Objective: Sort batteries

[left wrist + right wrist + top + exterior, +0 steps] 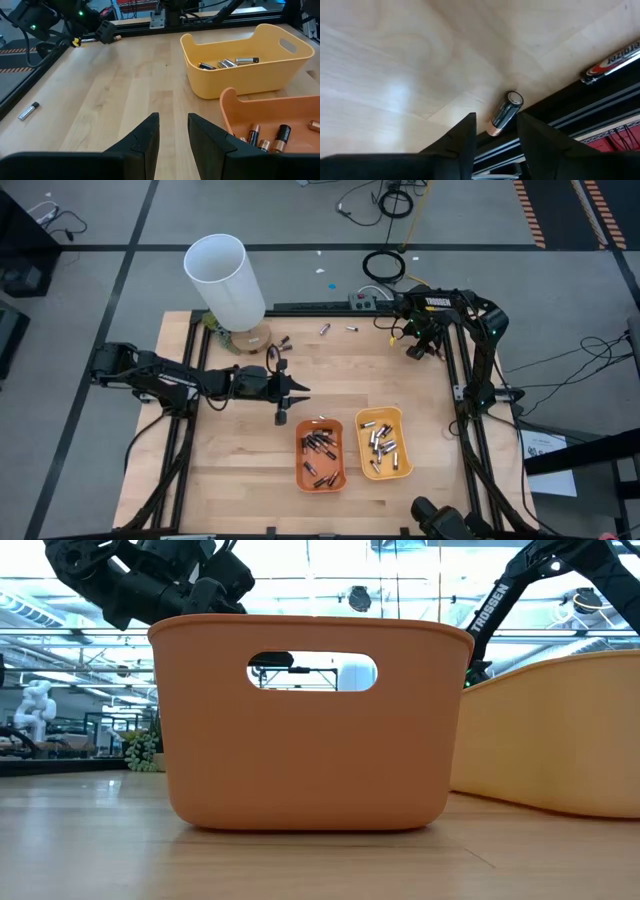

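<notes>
A dark battery with a coppery end point(505, 114) lies on the wood against the black frame at the table's far right. My right gripper point(496, 120) point(415, 352) points steeply down over it, open, one finger on either side of its coppery end; I cannot tell whether a finger touches it. My left gripper point(173, 131) point(295, 392) hovers open left of the trays with nothing between its fingers. The orange tray point(320, 455) holds dark batteries point(281, 136). The yellow tray point(384, 443) holds silvery ones point(227, 63). Loose batteries point(325, 329) lie by the far edge.
A tall white tube point(225, 280) stands at the far left on a wooden disc. Another battery point(612, 62) lies along the black frame rail beside my right gripper. One more loose battery point(28, 111) rests on the wood. Bare wood lies between the two arms.
</notes>
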Motion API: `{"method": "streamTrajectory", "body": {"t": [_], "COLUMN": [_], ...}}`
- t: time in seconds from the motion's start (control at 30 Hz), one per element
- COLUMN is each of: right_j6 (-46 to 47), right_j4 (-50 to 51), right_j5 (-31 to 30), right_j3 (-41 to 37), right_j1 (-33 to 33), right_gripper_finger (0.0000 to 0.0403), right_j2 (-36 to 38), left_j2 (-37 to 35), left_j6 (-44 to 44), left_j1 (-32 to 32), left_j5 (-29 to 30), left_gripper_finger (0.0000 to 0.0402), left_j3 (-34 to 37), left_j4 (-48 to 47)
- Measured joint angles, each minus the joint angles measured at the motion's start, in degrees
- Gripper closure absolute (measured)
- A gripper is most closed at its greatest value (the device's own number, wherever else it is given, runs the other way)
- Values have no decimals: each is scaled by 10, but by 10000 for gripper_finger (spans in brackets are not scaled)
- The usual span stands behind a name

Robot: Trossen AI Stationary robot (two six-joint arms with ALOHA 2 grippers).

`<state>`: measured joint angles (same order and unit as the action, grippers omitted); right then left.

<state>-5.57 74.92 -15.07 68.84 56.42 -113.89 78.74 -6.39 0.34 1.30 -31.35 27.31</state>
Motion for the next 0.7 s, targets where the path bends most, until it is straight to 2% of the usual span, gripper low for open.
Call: {"method": "streamTrajectory", "body": {"t": [0.23, 0.4, 0.53, 0.7], "right_j6": [1, 0, 0, 2], "right_j4": [-2, 0, 26, 24], "right_j5": [-24, -27, -32, -61], "right_j3": [-1, -1, -1, -1], "right_j1": [0, -1, -13, -34], "right_gripper_finger": [298, 304, 286, 239], "right_j2": [-5, -5, -5, -5], "left_j2": [0, 0, 0, 0], "left_j6": [0, 0, -4, -4], "left_j1": [0, 0, 0, 1], "left_j5": [0, 0, 0, 1], "left_gripper_finger": [288, 288, 288, 288], "left_j3": [0, 0, 0, 0], "left_j4": [0, 0, 2, 3]}}
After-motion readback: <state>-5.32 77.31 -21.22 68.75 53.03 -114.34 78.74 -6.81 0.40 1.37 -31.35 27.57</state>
